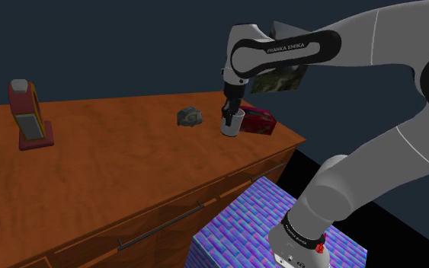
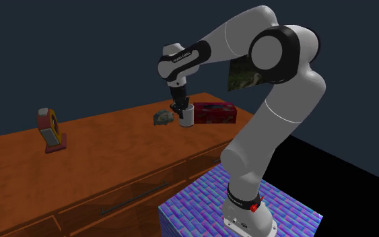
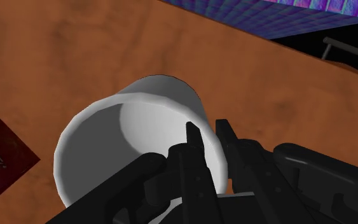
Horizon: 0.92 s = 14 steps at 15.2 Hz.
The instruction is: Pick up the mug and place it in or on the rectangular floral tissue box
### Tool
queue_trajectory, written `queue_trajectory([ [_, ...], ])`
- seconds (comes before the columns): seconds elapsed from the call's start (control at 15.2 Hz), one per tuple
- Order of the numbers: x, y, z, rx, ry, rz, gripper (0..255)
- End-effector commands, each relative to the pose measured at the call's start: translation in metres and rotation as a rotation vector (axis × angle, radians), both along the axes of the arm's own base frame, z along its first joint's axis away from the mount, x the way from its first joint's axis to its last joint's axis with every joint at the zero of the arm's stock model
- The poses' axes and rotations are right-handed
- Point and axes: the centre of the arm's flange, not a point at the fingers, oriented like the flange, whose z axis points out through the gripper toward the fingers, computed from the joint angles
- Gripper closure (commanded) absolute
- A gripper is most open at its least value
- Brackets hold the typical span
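One wall of the white mug (image 3: 130,137) is clasped inside the pincer (image 3: 206,130).

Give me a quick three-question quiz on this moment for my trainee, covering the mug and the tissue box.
1. True or false: the mug already sits on the dark red tissue box.
2. On the gripper, the fingers stand: A) both inside the mug; B) one inside, one outside its wall; C) clear of the mug.
3. Fill in: in the shoulder view, the tissue box lies to the mug's ____.
Key: 1 false; 2 B; 3 right.
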Motion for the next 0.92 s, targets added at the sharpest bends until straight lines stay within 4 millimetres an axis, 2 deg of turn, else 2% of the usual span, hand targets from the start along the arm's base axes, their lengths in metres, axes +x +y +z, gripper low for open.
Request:
queue_trajectory([
  [0.0, 0.000, 0.000, 0.011, 0.000, 0.000, 0.000, 255],
  [0.59, 0.000, 0.000, 0.055, 0.000, 0.000, 0.000, 255],
  [0.86, 0.016, -0.050, 0.059, 0.000, 0.000, 0.000, 255],
])
